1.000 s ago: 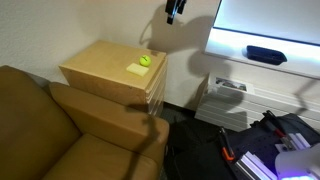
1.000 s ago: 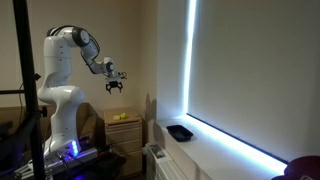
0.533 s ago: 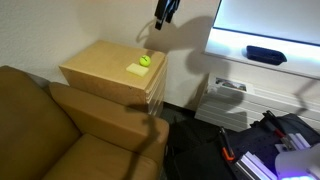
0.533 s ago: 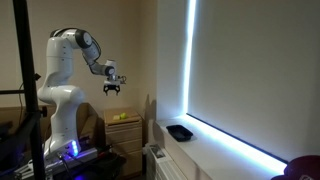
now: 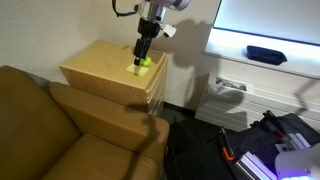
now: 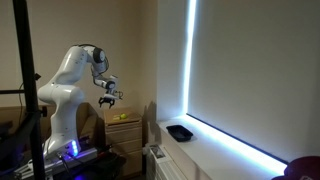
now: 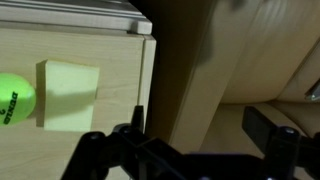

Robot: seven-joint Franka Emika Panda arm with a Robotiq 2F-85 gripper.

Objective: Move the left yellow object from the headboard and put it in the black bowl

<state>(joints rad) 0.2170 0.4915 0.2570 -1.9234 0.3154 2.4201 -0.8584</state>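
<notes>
Gripper [image 5: 139, 57] fingers apart over headboard [image 5: 98, 66]; ball [image 7: 12, 97] just beside pad [image 7: 68, 95] (risk: misaligned descent knocks ball off).

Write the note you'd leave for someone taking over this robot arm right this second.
Gripper: open, empty, hanging above the edge of the headboard, off to one side of the yellow things and not touching them.
Yellow square piece: lying flat on the headboard top, right beside the yellow-green ball. In the wrist view it sits off to one side of the open fingers, not between them.
Black bowl: on the white ledge, well away from the headboard.
Done: the approach only.
Left: centre over the square, lower, grip it without the ball, carry it to the bowl, release.
</notes>
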